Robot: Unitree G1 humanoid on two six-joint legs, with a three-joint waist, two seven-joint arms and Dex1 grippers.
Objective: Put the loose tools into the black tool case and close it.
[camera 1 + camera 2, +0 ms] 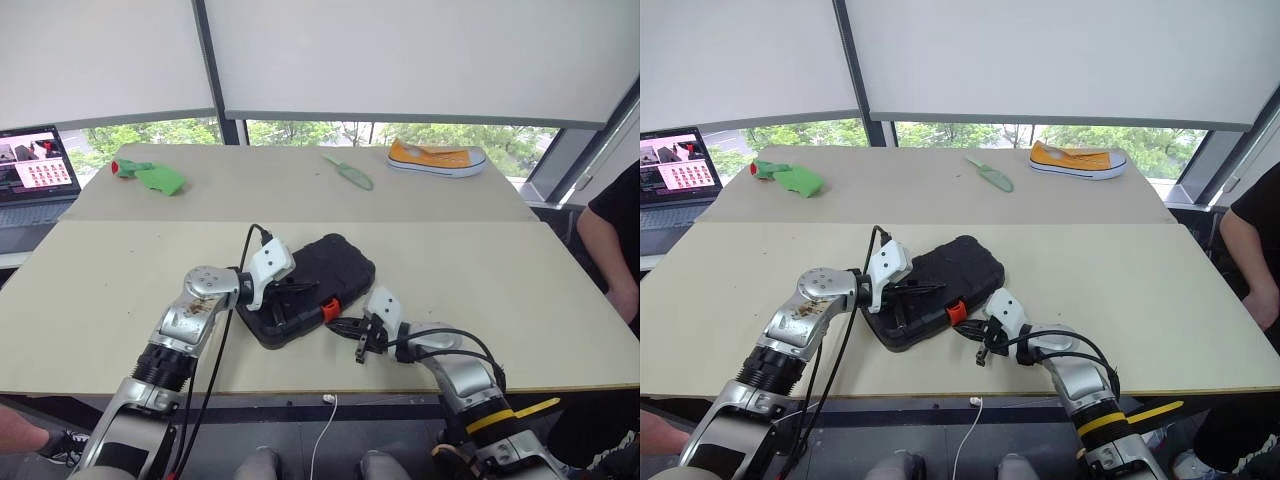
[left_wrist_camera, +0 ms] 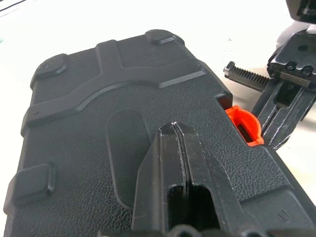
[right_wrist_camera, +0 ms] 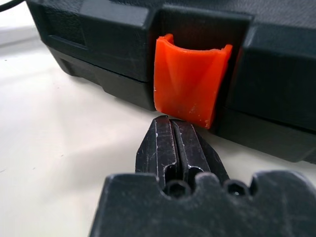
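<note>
The black tool case (image 1: pixel 335 262) lies on the table with its lid down, lid and base meeting at the seam in the right wrist view. My left gripper (image 2: pixel 174 128) is shut, its tips on the lid's top (image 2: pixel 89 148). An orange latch (image 3: pixel 190 84) sits on the case's near edge and stands out from the case wall. My right gripper (image 3: pixel 172 122) is shut with its tips just below the latch's lower edge, close to the table; I cannot tell whether they touch. In the head view it sits beside the latch (image 1: pixel 330 310). The loose tools are out of view.
On the far table lie a green garden trowel (image 1: pixel 348 172), an orange shoe (image 1: pixel 437 157) and a green item with a red end (image 1: pixel 150 178). A lit laptop (image 1: pixel 35 170) stands at the far left. A person's arm (image 1: pixel 615 245) is at the right edge.
</note>
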